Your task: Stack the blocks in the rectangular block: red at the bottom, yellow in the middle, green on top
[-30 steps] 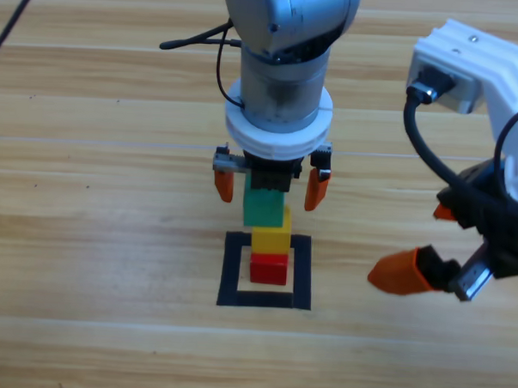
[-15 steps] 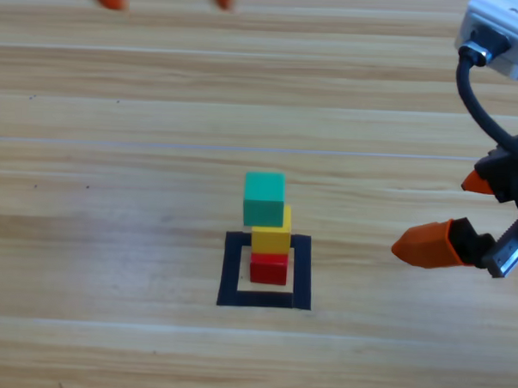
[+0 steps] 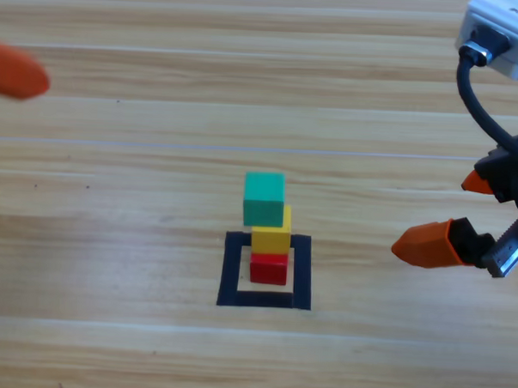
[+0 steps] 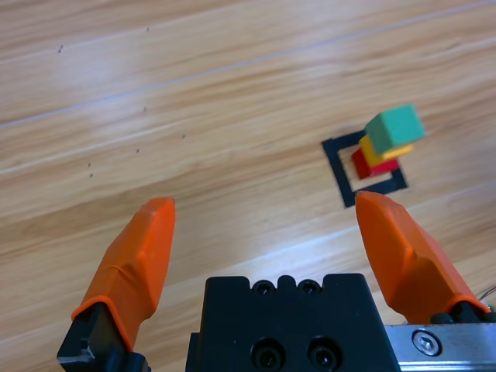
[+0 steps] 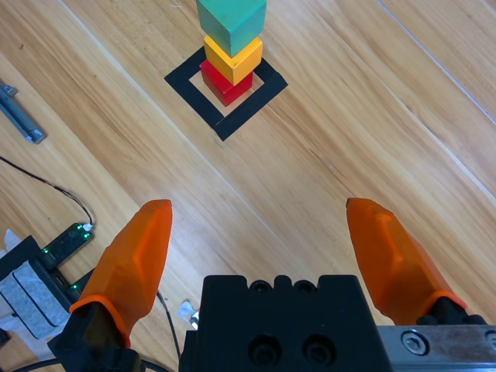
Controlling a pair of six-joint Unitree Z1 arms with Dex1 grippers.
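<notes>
Inside the rectangular block (image 3: 232,270) of black tape stands a stack: the red cube (image 3: 269,268) at the bottom, the yellow cube (image 3: 272,235) on it, the green cube (image 3: 264,198) on top, free of both grippers. At the far left edge of the high view only one orange finger (image 3: 15,70) of my left arm shows. Its wrist view has the left gripper (image 4: 265,203) open, far from the stack (image 4: 385,139). My right gripper (image 3: 452,213) hangs open at the right, well apart from the stack. The right wrist view shows the green cube (image 5: 231,17), yellow (image 5: 232,56) and red (image 5: 221,85) ahead of the open right gripper (image 5: 257,205).
In the right wrist view a thin black cable (image 5: 46,186), a small board with green lights (image 5: 66,240) and a metal strip (image 5: 19,116) lie at the left. Bare wooden table (image 3: 111,239) surrounds the taped rectangle.
The left gripper let go of the green cube and drew back from above the stack to the picture's left edge. The right gripper shifted slightly right, then held still.
</notes>
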